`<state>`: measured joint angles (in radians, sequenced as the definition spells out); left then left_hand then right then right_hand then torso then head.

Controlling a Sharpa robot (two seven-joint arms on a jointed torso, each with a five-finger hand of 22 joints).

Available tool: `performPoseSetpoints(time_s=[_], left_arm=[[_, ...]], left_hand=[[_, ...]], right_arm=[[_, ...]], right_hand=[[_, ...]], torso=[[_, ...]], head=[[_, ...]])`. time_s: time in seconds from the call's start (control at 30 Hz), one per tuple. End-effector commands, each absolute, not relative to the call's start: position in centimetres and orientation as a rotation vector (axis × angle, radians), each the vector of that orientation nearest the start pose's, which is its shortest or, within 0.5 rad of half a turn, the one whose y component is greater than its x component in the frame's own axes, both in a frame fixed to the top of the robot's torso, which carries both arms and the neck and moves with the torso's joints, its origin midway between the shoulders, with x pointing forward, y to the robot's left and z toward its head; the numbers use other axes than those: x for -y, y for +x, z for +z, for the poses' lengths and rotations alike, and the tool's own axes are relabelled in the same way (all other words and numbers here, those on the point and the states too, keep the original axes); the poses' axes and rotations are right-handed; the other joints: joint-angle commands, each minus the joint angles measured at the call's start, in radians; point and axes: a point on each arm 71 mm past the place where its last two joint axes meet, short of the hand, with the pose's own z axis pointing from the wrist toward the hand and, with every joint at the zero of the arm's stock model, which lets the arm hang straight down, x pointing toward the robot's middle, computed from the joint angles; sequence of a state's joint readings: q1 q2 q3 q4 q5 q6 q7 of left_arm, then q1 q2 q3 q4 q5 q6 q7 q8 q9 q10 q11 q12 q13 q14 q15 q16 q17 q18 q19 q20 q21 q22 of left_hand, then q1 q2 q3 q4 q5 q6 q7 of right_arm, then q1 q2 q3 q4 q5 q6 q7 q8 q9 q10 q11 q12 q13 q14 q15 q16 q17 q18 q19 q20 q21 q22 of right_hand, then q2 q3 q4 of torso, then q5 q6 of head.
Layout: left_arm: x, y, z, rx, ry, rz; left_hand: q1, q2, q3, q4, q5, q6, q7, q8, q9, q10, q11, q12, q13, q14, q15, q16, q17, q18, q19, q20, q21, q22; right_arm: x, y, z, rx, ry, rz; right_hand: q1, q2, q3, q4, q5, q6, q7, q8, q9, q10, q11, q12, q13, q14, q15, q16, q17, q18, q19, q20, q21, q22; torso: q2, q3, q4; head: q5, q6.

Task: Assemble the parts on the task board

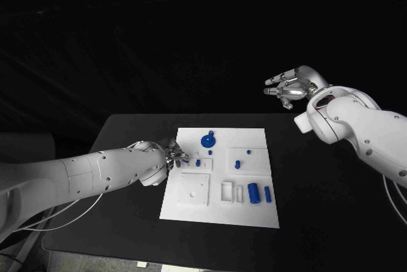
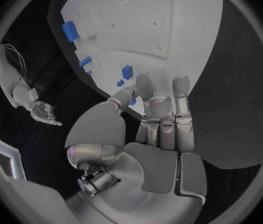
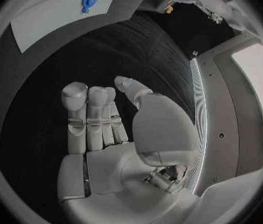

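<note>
A: Board position? The task board [image 1: 222, 189] lies at lower centre of the head view, on the black table [image 1: 322, 201], long side running up the frame.

B: Parts on it?

A: A round blue part [image 1: 207, 141] near the board's upper edge. Below it, mid-board, a small blue part [image 1: 199, 163] toward the left and another small one [image 1: 238, 163] at centre. Lower right of the board, a stout blue cylinder [image 1: 253, 193] with a thinner blue pin [image 1: 267, 193] just beside it on the right, both standing lengthwise up the frame. A white square block [image 1: 194, 189] sits at the board's lower left.

B: Left hand?

A: Left hand [image 1: 172, 156] is at the board's left edge, centre-left of the frame, fingertips over the white surface close to that left-hand small part. In the left wrist view the fingers [image 2: 180, 87] are curled above the board, a small blue piece just off the thumb tip. Whether it pinches that piece or only hovers near it, I cannot tell; the thumb covers the contact.

B: Right hand?

A: Right hand [image 1: 289, 86] is raised at upper right of the frame, well apart from the board, over dark background. The right wrist view shows the fingers [image 3: 88, 114] extended side by side, thumb set apart, nothing in the palm.
</note>
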<state>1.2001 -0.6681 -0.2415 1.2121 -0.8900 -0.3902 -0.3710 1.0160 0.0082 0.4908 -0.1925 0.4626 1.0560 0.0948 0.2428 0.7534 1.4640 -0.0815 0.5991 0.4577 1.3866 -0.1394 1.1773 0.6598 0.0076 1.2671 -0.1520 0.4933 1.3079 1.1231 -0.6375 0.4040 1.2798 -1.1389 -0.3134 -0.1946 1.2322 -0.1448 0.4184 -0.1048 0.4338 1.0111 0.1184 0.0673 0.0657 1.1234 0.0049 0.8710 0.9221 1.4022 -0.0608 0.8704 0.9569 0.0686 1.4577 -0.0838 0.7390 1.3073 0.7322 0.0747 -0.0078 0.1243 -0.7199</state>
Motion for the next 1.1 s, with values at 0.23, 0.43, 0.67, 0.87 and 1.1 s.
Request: performPoseSetpoints(time_s=[0.23,0.43,0.67,0.87,1.1], left_arm=[[-23.4,51.0,-29.1,-2.01,-0.572,-0.356],[-23.2,50.8,-29.7,-2.035,-0.569,-0.35],[-23.2,50.8,-29.9,-2.045,-0.566,-0.347],[-23.1,50.8,-30.0,-2.049,-0.564,-0.345],[-23.1,50.8,-30.1,-2.063,-0.556,-0.334]], left_hand=[[0.008,0.001,0.001,0.003,-0.002,0.134,-0.119,0.003,0.1,0.049,-0.006,0.001,0.001,0.003,0.0,-0.007,0.001,0.015,0.0,-0.002,0.004,0.017],[0.008,0.0,0.001,0.002,-0.002,0.134,-0.119,0.003,0.101,0.049,-0.007,0.001,0.001,0.003,0.0,-0.008,0.001,0.015,0.0,-0.002,0.004,0.016],[0.007,-0.001,0.0,0.002,-0.003,0.136,-0.12,0.006,0.103,0.049,-0.007,0.002,0.002,0.003,0.0,-0.007,0.006,0.015,0.0,-0.002,0.004,0.017],[0.006,-0.001,-0.002,0.003,-0.005,0.137,-0.12,0.01,0.106,0.049,-0.006,0.002,0.002,0.002,0.0,-0.007,0.006,0.015,-0.001,-0.002,0.004,0.016],[0.006,-0.002,-0.002,0.004,-0.007,0.134,-0.121,0.017,0.111,0.049,-0.006,0.003,0.003,0.002,0.0,-0.008,0.009,0.014,-0.001,-0.002,0.004,0.016]], right_arm=[[20.1,56.3,-9.5,-1.479,0.483,0.862],[20.1,56.3,-9.6,-1.479,0.484,0.86],[20.1,56.3,-9.6,-1.478,0.484,0.86],[20.2,56.3,-9.6,-1.478,0.485,0.86],[20.2,56.3,-9.6,-1.479,0.485,0.858]], right_hand=[[-0.01,-0.001,0.004,0.001,0.006,0.003,0.002,-0.005,-0.001,-0.003,-0.002,0.003,0.0,0.0,-0.006,-0.005,0.0,0.017,-0.004,-0.001,-0.003,0.09],[-0.01,-0.001,0.006,0.001,0.008,0.003,0.002,-0.005,-0.001,-0.003,-0.002,0.003,0.0,0.0,-0.006,-0.005,0.0,0.017,-0.003,-0.001,-0.002,0.09],[-0.01,-0.001,0.006,0.001,0.008,0.003,0.002,-0.005,-0.001,-0.003,-0.002,0.003,0.0,0.0,-0.006,-0.005,0.0,0.017,-0.003,-0.001,-0.002,0.09],[-0.01,-0.001,0.006,0.001,0.008,0.003,0.002,-0.005,-0.001,-0.003,-0.002,0.003,0.0,0.0,-0.006,-0.005,0.0,0.017,-0.003,-0.001,-0.002,0.09],[-0.01,-0.001,0.006,0.001,0.008,0.003,0.002,-0.005,-0.001,-0.003,-0.002,0.003,0.0,0.0,-0.006,-0.005,0.0,0.017,-0.003,-0.001,-0.002,0.09]], torso=[[0.001,-0.0003,-0.0009],[0.0,-0.0003,-0.0002],[0.0,-0.0007,-0.0002],[0.0,-0.0004,-0.0007],[0.001,-0.0004,-0.0007]], head=[[-0.002,0.0],[-0.005,-0.003],[-0.007,-0.001],[-0.007,-0.001],[-0.007,-0.002]])
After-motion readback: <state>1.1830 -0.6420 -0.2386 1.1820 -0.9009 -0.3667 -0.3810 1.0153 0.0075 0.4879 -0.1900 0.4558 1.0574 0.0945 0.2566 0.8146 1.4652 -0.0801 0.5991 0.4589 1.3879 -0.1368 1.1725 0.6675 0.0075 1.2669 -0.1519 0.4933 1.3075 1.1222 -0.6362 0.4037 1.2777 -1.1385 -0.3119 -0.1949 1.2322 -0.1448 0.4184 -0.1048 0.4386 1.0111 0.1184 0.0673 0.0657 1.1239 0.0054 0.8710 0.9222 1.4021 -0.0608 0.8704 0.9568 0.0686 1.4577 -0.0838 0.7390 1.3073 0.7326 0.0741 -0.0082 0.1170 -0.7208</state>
